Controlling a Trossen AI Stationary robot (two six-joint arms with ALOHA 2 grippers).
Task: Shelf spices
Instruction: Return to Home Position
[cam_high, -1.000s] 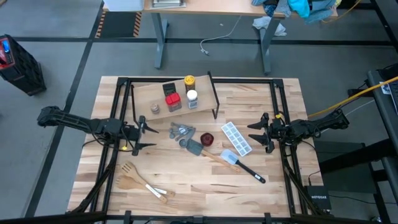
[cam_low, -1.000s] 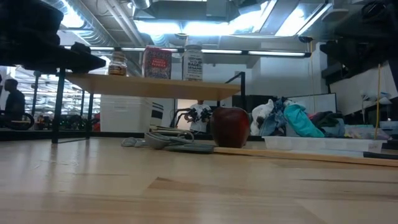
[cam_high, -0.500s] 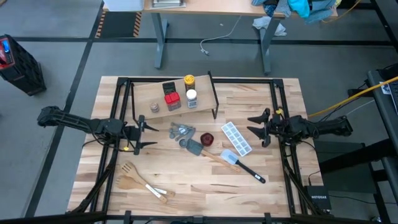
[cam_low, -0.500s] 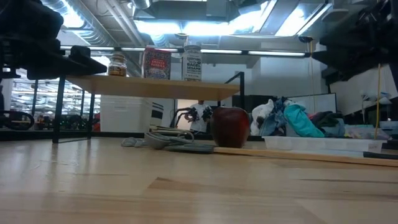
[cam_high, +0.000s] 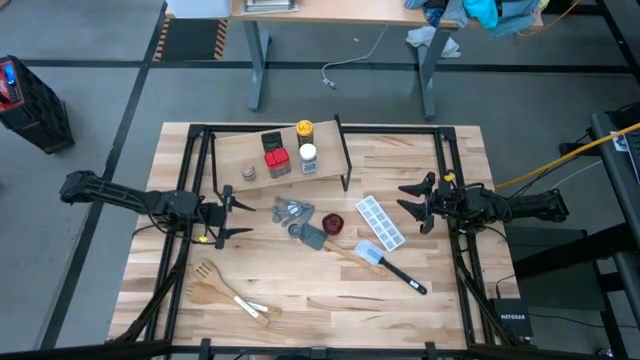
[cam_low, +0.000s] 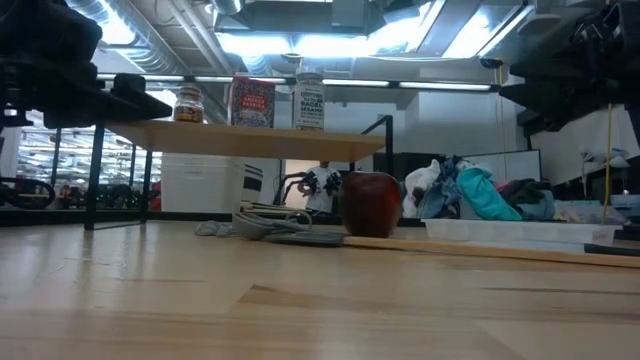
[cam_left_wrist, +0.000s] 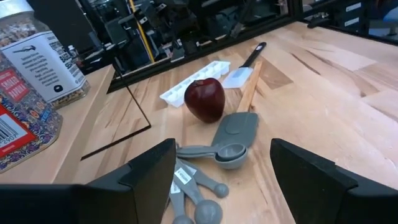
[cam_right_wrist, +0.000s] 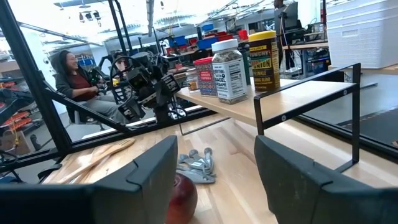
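Wood tabletop (cam_high: 330, 290) fills my overhead feed, one arm reaching in from each side edge. At the back stands the shelf (cam_high: 230, 150), and all five spices are on its plank: yellow jar (cam_high: 304, 129), white jar (cam_high: 308, 153), red tin (cam_high: 276, 160), grey tin (cam_high: 270, 141) and tiny jar (cam_high: 248, 172). They look upright, though the white jar and red tin stand close to the front edge, and I judge the shelving done and only the parking of the arms left.

My left gripper (cam_high: 240, 213) hangs empty with its fingers spread wide, just in front of the shelf's left end and beside the spoons (cam_high: 290, 212). My right gripper (cam_high: 408, 202) is empty and splayed too, near the ice tray (cam_high: 381, 222) and well apart from the shelf.

To retire cleanly I would draw each arm straight back along its own line toward its table edge, lifting as it goes and never swinging sideways. The left needs the most care, since a sideways drift could clip the shelf's thin black leg and shake the jars. I would go slowly, watch the overhead feed for clearance, and leave the fingers as they are until both wrists are folded in.
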